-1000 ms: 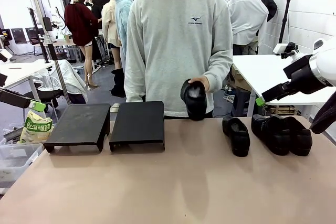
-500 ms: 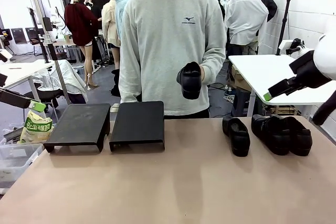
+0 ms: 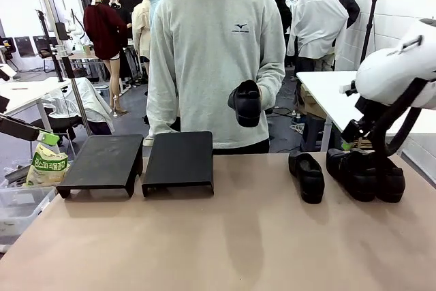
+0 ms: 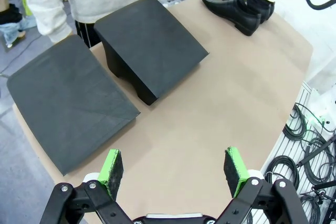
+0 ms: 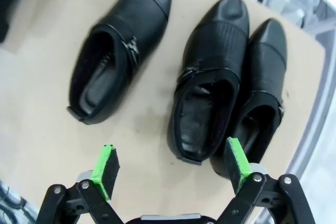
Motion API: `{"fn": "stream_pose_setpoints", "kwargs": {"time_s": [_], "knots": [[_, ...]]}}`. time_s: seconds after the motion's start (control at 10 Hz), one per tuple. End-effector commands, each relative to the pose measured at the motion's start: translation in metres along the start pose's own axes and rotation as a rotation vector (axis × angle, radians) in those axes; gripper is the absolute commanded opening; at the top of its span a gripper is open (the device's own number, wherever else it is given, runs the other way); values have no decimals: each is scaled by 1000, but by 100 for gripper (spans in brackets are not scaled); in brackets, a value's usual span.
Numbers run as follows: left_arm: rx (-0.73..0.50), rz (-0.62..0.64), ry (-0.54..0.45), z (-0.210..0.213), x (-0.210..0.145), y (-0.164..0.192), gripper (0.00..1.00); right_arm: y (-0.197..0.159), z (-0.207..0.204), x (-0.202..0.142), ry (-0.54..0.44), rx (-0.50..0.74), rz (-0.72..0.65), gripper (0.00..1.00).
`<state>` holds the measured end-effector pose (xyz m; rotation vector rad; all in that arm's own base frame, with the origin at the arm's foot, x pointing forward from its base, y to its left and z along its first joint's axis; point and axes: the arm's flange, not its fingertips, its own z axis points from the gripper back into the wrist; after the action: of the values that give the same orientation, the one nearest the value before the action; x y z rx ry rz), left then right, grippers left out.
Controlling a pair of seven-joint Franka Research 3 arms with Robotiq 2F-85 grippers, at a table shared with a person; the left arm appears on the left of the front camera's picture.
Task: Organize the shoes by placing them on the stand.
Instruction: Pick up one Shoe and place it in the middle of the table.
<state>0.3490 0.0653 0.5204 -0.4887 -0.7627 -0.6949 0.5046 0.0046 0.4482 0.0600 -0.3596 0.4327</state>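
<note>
Since the earlier frame the right arm has swung down from beside the far white table. Its right claw (image 5: 170, 157) now hangs over the pair of shoes (image 3: 364, 174) at the right end of the worktop (image 3: 225, 236), jaws wide apart and holding nothing. The person's hand (image 3: 261, 93) has lifted a fourth shoe (image 3: 246, 102) from the worktop's far edge to chest height. We see the pair lying side by side and touching, with a single shoe (image 3: 308, 175) just beside them toward the middle. At the left, a black stand (image 3: 102, 161) and a second stand (image 3: 178, 160) sit next to each other, well apart from every shoe. The left claw (image 4: 173, 161) hovers above the worktop near the stands, open and empty.
</note>
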Motion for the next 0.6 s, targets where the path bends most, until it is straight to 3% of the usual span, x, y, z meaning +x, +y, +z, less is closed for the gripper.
{"fn": "stream_pose_setpoints", "kwargs": {"time_s": [0.0,0.2,0.5], "knots": [[-17,-19,-18,0,-1,2,100,-11,-4,20,63,-3,-9,100],[-17,-19,-18,0,-1,2,100,-13,-14,21,66,-32,-50,100],[-17,-19,-18,0,-1,2,100,-11,-19,14,60,3,-4,100]]}}
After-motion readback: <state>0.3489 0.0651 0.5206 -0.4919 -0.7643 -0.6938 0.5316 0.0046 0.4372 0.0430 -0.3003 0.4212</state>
